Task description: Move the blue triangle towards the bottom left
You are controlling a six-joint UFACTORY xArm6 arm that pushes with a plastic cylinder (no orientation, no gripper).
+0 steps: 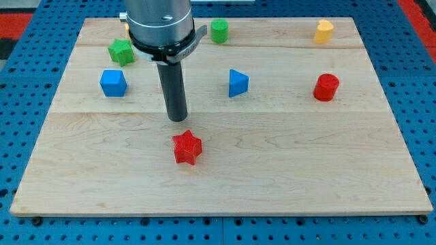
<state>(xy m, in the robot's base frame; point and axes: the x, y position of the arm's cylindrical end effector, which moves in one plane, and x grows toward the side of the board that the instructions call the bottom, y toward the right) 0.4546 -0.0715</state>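
In the camera view, a pale wooden bench point(286, 177) lies on a blue pegboard point(20, 82). The arm comes down from the view's top, and the tool here is a plain dark rod with nothing to part or close. My tip point(178, 119) rests on the wood a little left of centre.

The blue triangle point(238, 83) sits near the middle of the bench, up and to the view's right of my tip and clearly apart from it. It is a solid, bright blue wedge with a flat triangular top face; one point faces the view's right and its side walls look a shade darker.

The red star point(187, 148) lies just below my tip, near it but not touching. The blue cube point(113, 83) stands at the view's left, with the green star point(121, 52) above it. A green cylinder point(219, 31) sits at the top edge, right of the arm. A yellow block point(324, 30) sits toward the top right corner, and a red cylinder point(326, 87) stands below it at the right.
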